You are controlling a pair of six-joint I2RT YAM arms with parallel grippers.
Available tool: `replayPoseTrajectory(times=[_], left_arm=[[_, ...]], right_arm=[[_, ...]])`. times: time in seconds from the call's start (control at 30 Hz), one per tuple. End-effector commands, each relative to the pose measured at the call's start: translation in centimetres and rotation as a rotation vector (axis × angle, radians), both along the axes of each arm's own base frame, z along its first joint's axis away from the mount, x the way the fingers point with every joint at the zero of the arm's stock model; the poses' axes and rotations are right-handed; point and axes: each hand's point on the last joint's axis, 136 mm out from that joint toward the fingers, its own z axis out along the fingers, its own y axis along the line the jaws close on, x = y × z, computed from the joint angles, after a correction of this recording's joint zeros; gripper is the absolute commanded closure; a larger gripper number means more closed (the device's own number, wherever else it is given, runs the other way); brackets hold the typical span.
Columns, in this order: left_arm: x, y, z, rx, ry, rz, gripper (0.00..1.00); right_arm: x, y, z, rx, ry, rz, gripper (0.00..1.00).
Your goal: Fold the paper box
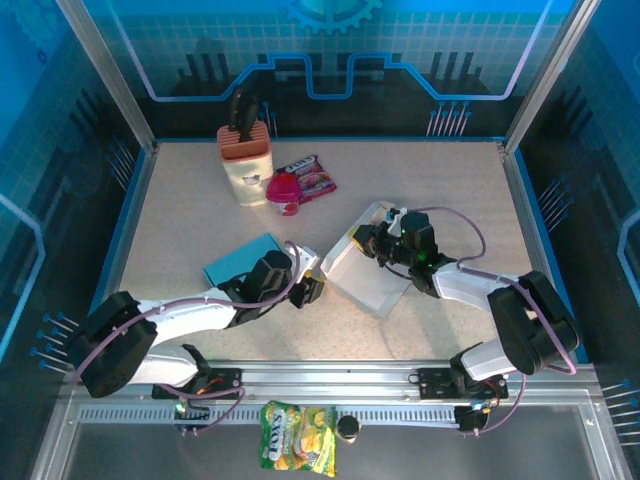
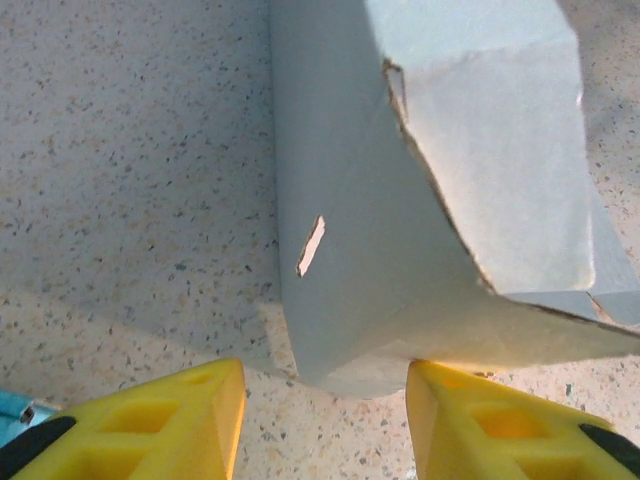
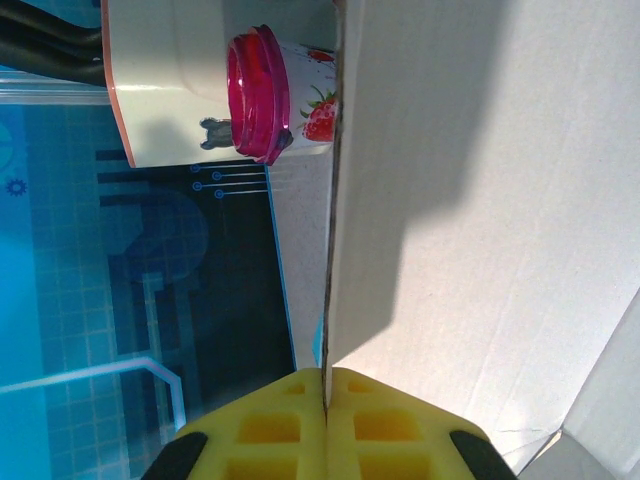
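Fingers (image 3: 400, 425) of the right gripper (image 3: 327, 400) are pinched together on the thin top edge of one wall of the paper box (image 3: 480, 200), with the card running straight into the seam between them. The box lies half-formed near the middle of the table (image 1: 450, 190), between the two arms. The left gripper (image 2: 325, 425) stands partly open, with the box's near corner poking between its fingers. One finger is clear of the card; whether the other touches it I cannot tell.

The box looks like light, thin card: stiff across each panel, ready to bend at the creases, easy to crush or tear at its ragged cut edges, and likely to slide on the smooth tabletop. It is probably best gripped at a flap's free edge while the other arm braces a wall.
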Motion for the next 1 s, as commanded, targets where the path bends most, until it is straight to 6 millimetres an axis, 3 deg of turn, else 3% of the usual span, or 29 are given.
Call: replayPoseTrajectory(times=[0.0, 0.5, 0.63, 0.77, 0.97], left_arm=[[0.3, -1.2, 0.6, -0.021, -0.045, -0.054, 0.54], [0.7, -2.2, 0.3, 0.007, -0.082, -0.028, 0.55], [1.1, -2.1, 0.3, 0.014, -0.086, -0.005, 0.59], [1.7, -2.2, 0.6, 0.017, -0.093, 0.013, 0.70], [2.0, -2.4, 0.9, 0.015, -0.106, 0.023, 0.71]], right_arm=[[-0.4, 0.5, -1.0, -0.017, 0.032, 0.009, 1.00], [-0.5, 0.7, -1.2, -0.018, 0.034, 0.007, 1.00], [-0.6, 0.7, -1.2, -0.017, 0.036, 0.008, 1.00], [-0.6, 0.7, -1.3, -0.020, 0.036, 0.009, 1.00], [-0.6, 0.8, -1.3, -0.013, 0.036, 0.009, 1.00]])
